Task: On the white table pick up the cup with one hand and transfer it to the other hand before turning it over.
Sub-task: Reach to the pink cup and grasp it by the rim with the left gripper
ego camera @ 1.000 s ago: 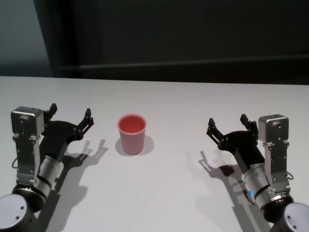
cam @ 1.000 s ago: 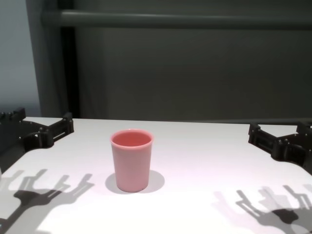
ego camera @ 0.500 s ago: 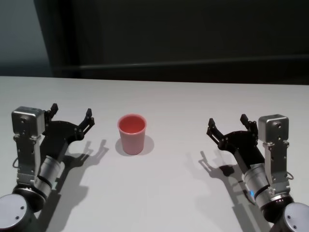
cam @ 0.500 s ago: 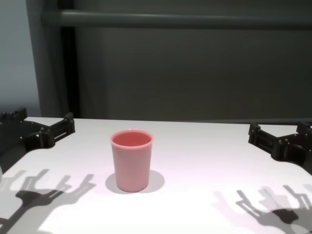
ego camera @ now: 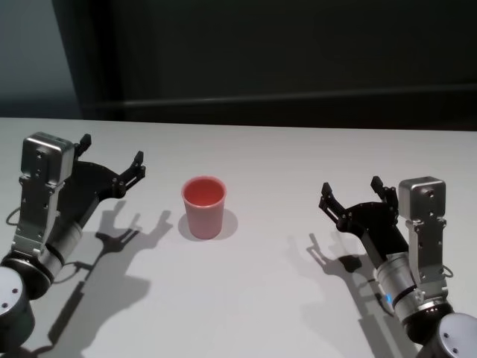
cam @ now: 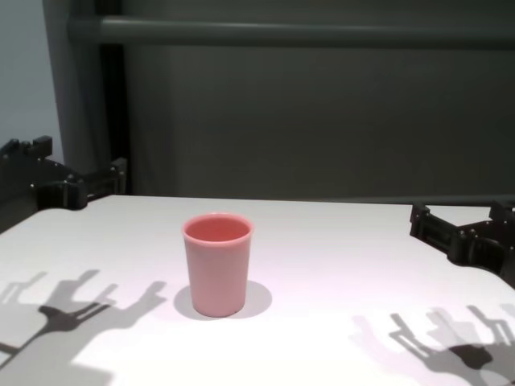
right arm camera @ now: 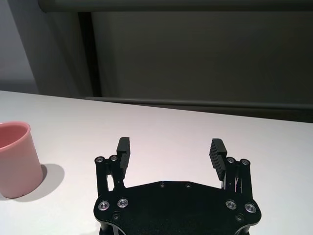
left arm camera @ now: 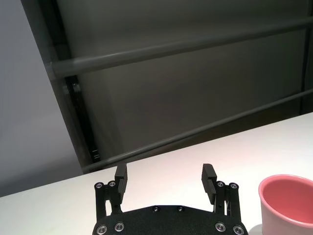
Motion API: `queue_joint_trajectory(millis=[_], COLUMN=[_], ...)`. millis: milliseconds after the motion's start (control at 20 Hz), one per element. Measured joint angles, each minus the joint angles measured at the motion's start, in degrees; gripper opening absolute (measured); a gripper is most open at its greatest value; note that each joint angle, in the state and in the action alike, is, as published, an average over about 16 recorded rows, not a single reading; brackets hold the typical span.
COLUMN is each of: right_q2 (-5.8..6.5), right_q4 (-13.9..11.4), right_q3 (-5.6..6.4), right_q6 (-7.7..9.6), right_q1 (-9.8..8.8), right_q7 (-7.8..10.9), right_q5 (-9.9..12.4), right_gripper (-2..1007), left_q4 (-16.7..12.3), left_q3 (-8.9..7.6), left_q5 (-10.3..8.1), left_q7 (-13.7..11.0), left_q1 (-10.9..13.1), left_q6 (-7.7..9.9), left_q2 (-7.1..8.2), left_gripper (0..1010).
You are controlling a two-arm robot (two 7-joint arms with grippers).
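Observation:
The pink cup [ego camera: 203, 207] stands upright, mouth up, left of the middle of the white table [ego camera: 268, 149]; the chest view shows the cup [cam: 216, 264] whole. My left gripper [ego camera: 112, 151] hovers above the table to the cup's left, open and holding nothing, a hand's width from it. In the left wrist view its open gripper [left arm camera: 165, 174] has the cup's rim [left arm camera: 288, 188] off to one side. My right gripper [ego camera: 350, 186] rests low at the right, open and holding nothing, far from the cup [right arm camera: 17, 159].
A dark wall with a horizontal rail [cam: 306, 32] rises behind the table's far edge [ego camera: 298, 127]. Both arms cast shadows [cam: 72, 310] on the near tabletop. Bare white surface lies between the cup and the right gripper.
My left gripper has risen a little higher and tipped upward, staying open; its shadow has spread toward the cup. The cup and the right gripper have not moved.

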Motion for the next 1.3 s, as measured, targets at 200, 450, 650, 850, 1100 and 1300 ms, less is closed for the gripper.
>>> queue_joint_trajectory(millis=[200,450,650,850,1100,1300], right_q2=[0.0,0.0,0.0,0.0,0.0,0.0], right_q4=[0.0,0.0,0.0,0.0,0.0,0.0], right_q3=[0.0,0.0,0.0,0.0,0.0,0.0], right_q6=[0.0,0.0,0.0,0.0,0.0,0.0], right_q1=[0.0,0.0,0.0,0.0,0.0,0.0], right_q7=[0.0,0.0,0.0,0.0,0.0,0.0], right_q5=[0.0,0.0,0.0,0.0,0.0,0.0], right_gripper=[1002,1002,1002,1002,1002,1002], left_q4=[-2.1,-4.8,-6.6,-7.5,-7.0,-5.6], left_q3=[0.41,1.18,2.5,4.48,8.24,12.23], left_q5=[2.5,4.63,5.68,6.13,6.88,8.52], left_q7=[-3.6,-9.8,-15.6,-21.5,-28.5,-33.8], left_q1=[-1.3,-3.3,-5.6,-8.6,-13.5,-18.2], left_q6=[1.46,2.09,1.9,1.6,1.72,2.02], left_q2=[3.61,9.04,13.83,18.13,21.91,23.86], left_gripper=[1003,1003,1003,1003,1003,1003])
